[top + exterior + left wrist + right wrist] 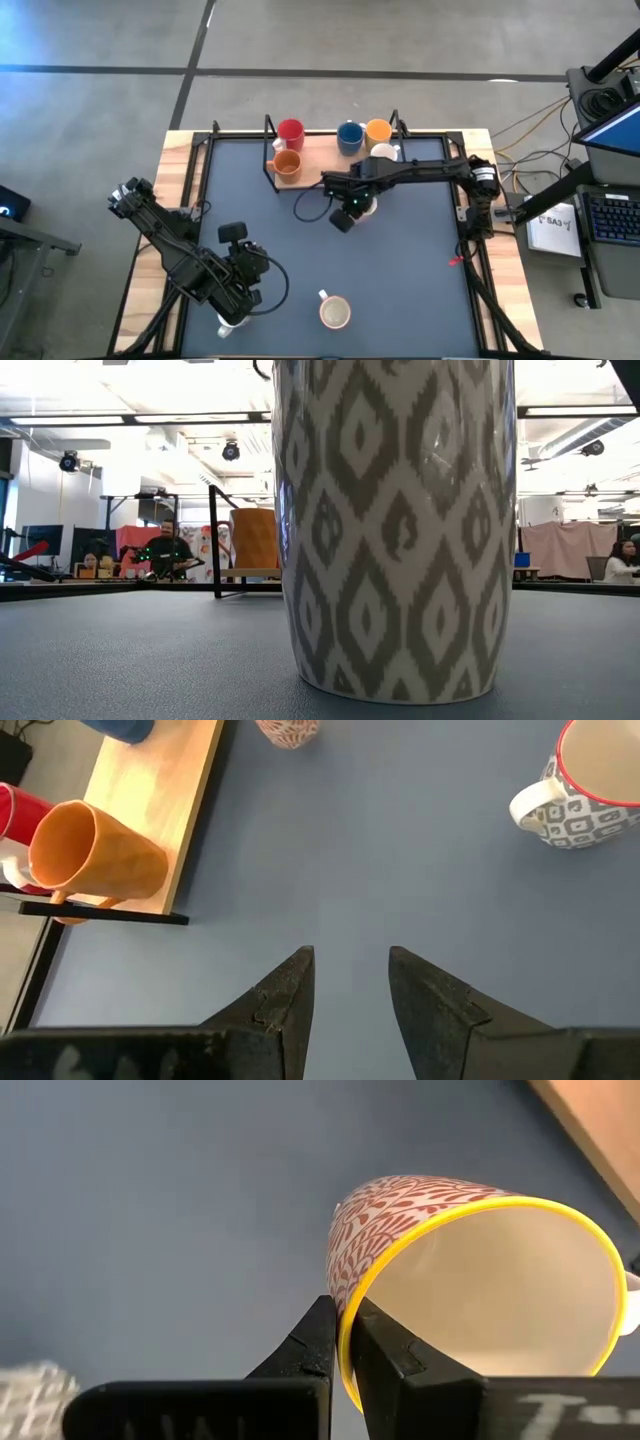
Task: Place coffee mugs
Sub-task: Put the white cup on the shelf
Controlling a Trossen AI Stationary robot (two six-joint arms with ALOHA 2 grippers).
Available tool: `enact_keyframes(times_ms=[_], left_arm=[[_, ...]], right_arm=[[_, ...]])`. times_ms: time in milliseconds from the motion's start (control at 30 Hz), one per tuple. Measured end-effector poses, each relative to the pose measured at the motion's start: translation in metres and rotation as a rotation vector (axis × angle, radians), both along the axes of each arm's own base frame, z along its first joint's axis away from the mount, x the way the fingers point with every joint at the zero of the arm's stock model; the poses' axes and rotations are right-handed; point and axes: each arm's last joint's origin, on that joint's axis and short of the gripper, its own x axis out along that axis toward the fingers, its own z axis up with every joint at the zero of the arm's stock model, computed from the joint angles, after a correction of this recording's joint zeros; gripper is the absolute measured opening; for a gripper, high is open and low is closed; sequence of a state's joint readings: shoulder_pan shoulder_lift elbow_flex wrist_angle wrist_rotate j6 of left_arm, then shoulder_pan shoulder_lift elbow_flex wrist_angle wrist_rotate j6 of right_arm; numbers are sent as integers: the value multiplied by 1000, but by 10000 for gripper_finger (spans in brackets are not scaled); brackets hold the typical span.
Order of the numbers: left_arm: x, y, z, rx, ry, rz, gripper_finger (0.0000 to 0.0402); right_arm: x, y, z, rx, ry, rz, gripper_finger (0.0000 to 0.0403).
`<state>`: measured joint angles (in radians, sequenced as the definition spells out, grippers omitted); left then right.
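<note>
Right claw (340, 1342) was clamped on the yellow rim of a red-patterned mug (400, 1220), held tilted above the dark worktop (400, 250) near the wooden shelf (320, 150). Left claw (350, 995) stood open and empty over the worktop's near-left part. A grey-patterned mug (334, 313) sat near the front edge.

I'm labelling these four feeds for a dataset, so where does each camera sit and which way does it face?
High view: overhead, straight down; both arms, wooden rack, left gripper, right gripper.
Low view: at tabletop height, facing the room; a grey-patterned mug fills it, no arm shows.
Left wrist view: looks past its open fingers at the table.
Right wrist view: its fingers pinch the yellow rim of a red-patterned mug.
Shared: the orange mug on the rack also shows in the high view.
</note>
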<state>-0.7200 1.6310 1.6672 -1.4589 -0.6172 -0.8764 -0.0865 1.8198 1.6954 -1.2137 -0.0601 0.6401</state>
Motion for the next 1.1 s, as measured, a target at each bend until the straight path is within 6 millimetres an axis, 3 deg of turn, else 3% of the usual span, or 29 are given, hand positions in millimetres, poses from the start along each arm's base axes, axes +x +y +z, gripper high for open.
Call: enact_keyframes(times_ms=[233,400,533,800,933,1100], left_arm=[[0,0,0,10,7,-16,113],[0,0,0,17,13,-25,113],[-1,0,0,19,16,-25,113],[-1,0,0,12,10,-13,114],[-1,0,0,7,6,-5,114],[-1,-1,0,0,8,-4,114]], right_arm=[[-5,-20,-19,20,30,-176,13],[-7,-28,-23,15,38,-159,13],[-7,-28,-24,-5,35,-43,28],[-7,-28,-18,-25,24,174,107],[-14,-21,-10,45,60,447,132],[-32,-6,-8,10,264,774,136]])
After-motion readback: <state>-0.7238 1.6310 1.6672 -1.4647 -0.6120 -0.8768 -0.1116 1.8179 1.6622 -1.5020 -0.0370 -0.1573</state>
